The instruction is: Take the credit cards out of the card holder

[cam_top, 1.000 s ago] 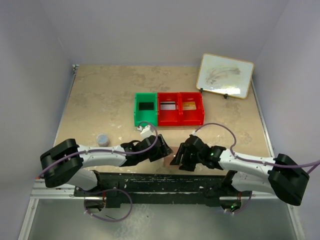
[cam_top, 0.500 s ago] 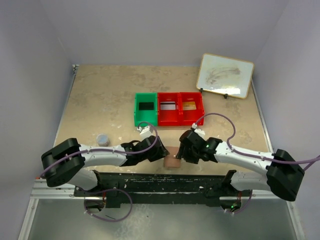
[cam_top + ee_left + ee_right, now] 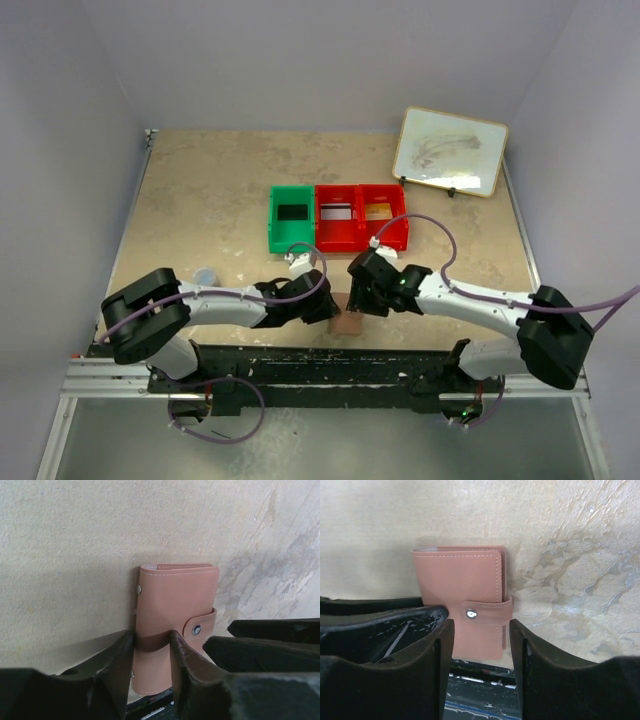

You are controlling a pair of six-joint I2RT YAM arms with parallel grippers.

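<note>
We find the card holder lying flat on the table, close to its near edge and between the two arms. It is folded shut, with its strap fastened across the front face by a snap.

The left gripper stands over the holder's near half with its fingers partly apart. One finger lines up with the spine edge and the other crosses the face just beside the snap. We cannot tell whether they pinch the leather.

The right gripper sits at the opposite side with its fingers spread, the strap and snap showing in the gap between them. Contact with the holder cannot be judged.

Well apart from the holder, a row of bins sits mid-table:
- A black credit card lies in the green bin.
- A white-grey credit card lies in the middle red bin.
- A gold credit card lies in the right red bin.

A framed whiteboard stands propped at the far right.
</note>
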